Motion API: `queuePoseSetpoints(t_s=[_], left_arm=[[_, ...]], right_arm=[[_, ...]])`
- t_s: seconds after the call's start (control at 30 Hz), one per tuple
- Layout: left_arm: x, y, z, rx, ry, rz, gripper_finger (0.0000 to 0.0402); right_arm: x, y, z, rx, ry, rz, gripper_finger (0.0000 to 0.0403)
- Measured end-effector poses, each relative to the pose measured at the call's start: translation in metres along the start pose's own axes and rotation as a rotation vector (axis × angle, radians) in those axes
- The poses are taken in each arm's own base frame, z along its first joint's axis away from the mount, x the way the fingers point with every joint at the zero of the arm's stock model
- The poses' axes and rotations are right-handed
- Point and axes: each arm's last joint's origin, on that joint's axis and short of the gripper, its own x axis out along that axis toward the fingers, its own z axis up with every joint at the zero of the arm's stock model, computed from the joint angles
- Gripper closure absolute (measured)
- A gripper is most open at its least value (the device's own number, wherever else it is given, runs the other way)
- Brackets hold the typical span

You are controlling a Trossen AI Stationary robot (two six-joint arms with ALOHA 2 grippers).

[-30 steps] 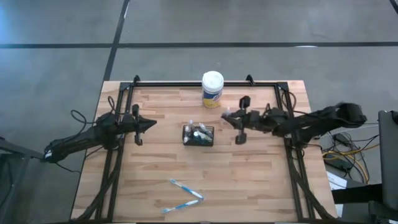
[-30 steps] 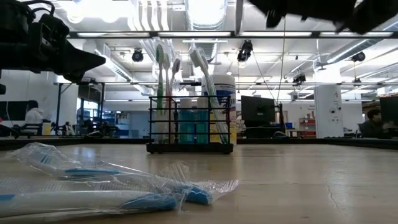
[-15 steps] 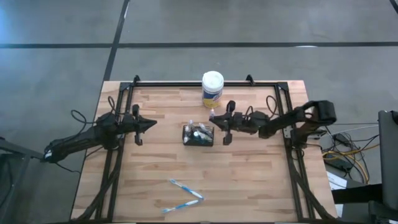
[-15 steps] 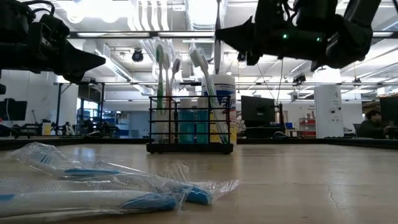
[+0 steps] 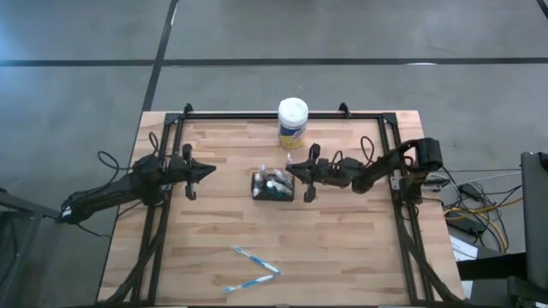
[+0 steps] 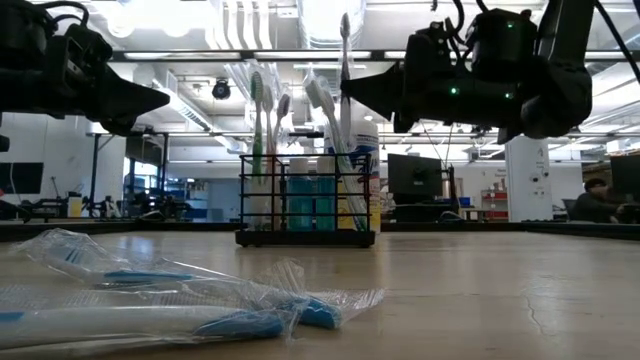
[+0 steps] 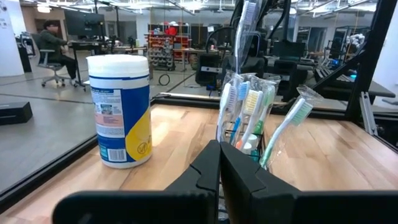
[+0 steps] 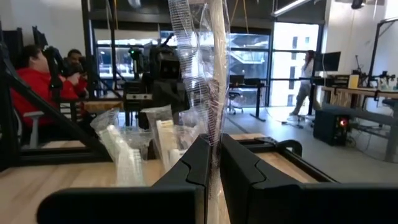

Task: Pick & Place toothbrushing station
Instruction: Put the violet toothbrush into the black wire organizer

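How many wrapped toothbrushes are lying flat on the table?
2. One wrapped toothbrush lies near the front of the table, and the other wrapped toothbrush sits just in front of it, near the edge. More stand in the caddy; those aren't counted.

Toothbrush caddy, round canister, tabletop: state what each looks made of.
Toothbrush caddy: looks like black wire or thin plastic bars, matte; you can see through its grid.
Round canister: likely plastic with a smooth white lid and a glossy printed label.
Tabletop: light wood, with visible plank seams and grain.
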Motion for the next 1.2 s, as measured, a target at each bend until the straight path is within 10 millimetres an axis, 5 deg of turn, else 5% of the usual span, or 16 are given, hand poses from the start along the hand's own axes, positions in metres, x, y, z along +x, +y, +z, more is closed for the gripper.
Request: queuePoseSetpoints(t_s=[1.2], left_arm=[[0.0,0.0,0.0,-0.013,0.0,0.0,0.0388]], right_arm=[[-0.004,-0.001,-0.034,0.017,0.133,-0.023,0.0385]])
